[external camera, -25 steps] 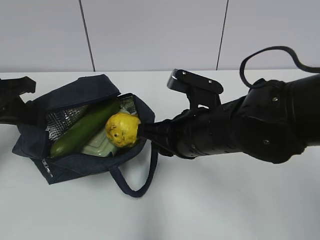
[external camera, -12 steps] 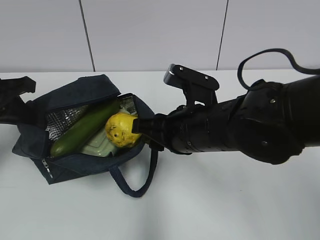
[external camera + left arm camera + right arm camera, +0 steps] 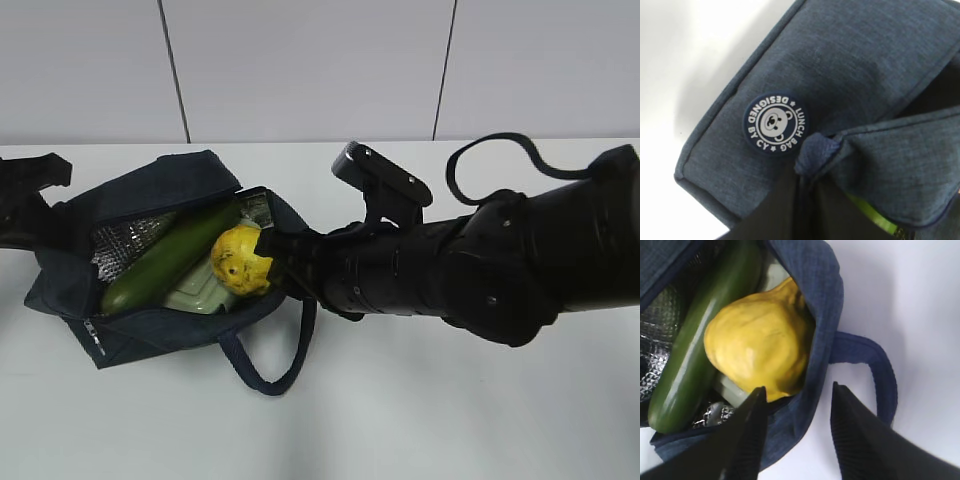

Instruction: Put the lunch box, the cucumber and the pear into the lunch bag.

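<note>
The right claw [image 3: 797, 432] is parted, the pear [image 3: 757, 347] released at the bag [image 3: 822, 315] mouth; it could be nudged out on withdrawal. The left claw is shut.

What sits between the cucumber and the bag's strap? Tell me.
The pear, resting inside the bag; the right wrist view shows it between cucumber and strap.
</note>
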Controlling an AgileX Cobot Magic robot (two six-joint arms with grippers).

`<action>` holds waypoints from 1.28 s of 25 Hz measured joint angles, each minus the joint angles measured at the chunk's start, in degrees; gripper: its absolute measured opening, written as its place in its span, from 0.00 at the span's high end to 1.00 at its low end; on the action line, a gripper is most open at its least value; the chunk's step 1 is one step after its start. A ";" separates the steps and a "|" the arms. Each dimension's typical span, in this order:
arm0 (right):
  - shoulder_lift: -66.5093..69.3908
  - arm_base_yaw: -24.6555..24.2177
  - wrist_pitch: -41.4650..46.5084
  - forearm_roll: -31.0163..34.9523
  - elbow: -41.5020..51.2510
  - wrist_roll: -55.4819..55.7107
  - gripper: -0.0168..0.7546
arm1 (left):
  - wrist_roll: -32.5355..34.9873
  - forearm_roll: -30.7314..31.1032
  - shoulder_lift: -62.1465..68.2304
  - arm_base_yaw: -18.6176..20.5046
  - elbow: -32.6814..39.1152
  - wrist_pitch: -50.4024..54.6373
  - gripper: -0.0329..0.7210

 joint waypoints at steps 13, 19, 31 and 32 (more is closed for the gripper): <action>3.67 0.00 -6.27 0.35 0.00 1.08 0.63 | 0.00 0.00 0.00 0.00 0.00 0.04 0.95; 6.10 0.00 -7.60 0.35 -0.87 2.89 0.64 | 0.00 0.00 0.00 0.00 0.00 0.11 0.95; 8.31 0.00 -11.63 -1.35 -1.00 6.52 0.87 | 0.00 0.00 0.00 0.00 0.00 0.25 0.95; 8.45 0.00 -11.63 -1.57 -1.00 6.56 0.91 | 0.00 0.00 0.00 0.00 0.00 0.25 0.95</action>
